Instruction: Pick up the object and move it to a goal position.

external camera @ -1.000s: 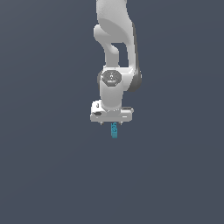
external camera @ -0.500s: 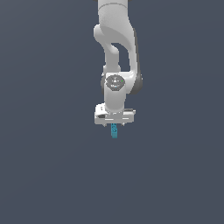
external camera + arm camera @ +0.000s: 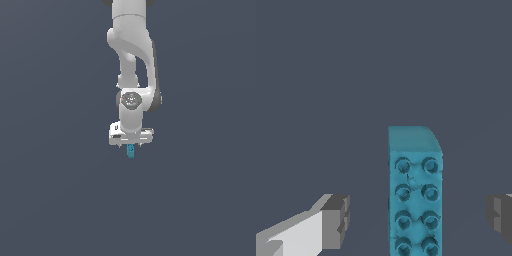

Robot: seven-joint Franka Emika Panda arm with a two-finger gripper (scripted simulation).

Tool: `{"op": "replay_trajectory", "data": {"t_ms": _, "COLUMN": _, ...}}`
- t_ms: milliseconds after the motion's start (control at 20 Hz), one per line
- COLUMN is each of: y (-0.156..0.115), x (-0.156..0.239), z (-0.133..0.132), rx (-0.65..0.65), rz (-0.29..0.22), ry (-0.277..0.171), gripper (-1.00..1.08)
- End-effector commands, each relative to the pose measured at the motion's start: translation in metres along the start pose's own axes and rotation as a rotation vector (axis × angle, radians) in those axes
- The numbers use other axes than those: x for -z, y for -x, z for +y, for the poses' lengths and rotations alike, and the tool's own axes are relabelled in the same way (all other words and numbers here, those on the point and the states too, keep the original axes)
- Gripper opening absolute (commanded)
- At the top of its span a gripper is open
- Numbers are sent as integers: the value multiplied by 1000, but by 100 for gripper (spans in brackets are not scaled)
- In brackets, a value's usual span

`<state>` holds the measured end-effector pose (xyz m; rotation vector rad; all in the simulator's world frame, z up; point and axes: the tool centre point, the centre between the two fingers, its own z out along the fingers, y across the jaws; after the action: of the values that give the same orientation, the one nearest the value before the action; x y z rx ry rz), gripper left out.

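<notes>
Teal studded block (image 3: 415,195), upright, narrow

The wrist view's edge cuts off the studded teal block (image 3: 415,195) and both fingers (image 3: 501,216).

A white robot arm (image 3: 134,55) comes down from the top edge of the exterior view against a plain dark slate-grey backdrop. Its wrist joint shows a round grey cap (image 3: 131,99) facing the camera. Beneath that sits the wide white gripper (image 3: 131,145), its body slightly tilted, with a small dark mark on the side toward the exterior view's left. The fingers are too short and small here to make out singly, so how wide they stand cannot be read. The teal-blue block (image 3: 131,151) stands upright directly below them, its upper end at the gripper's underside; whether it is clamped cannot be told.
</notes>
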<state>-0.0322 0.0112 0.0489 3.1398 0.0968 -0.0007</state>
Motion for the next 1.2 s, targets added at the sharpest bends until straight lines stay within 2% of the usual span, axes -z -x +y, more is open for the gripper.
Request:
{"op": "replay_trajectory", "data": {"t_ms": 0, "y": 1, "x": -13, "z": 0, "rx": 1, "rz": 0, "ry": 0, "gripper": 100}}
{"op": "replay_trajectory", "data": {"t_ms": 350, "y": 0, "x": -27, "z": 0, "rx": 1, "rz": 0, "ry": 0, "gripper": 100}}
{"op": "replay_trajectory", "data": {"t_ms": 400, "y": 0, "x": -27, "z": 0, "rx": 1, "rz": 0, "ry": 0, "gripper": -100}}
{"op": "replay_trajectory", "data": {"t_ms": 1150, "y": 3, "x": -22, "z": 3, "rx": 1, "rz": 0, "ry": 0, "gripper": -100}}
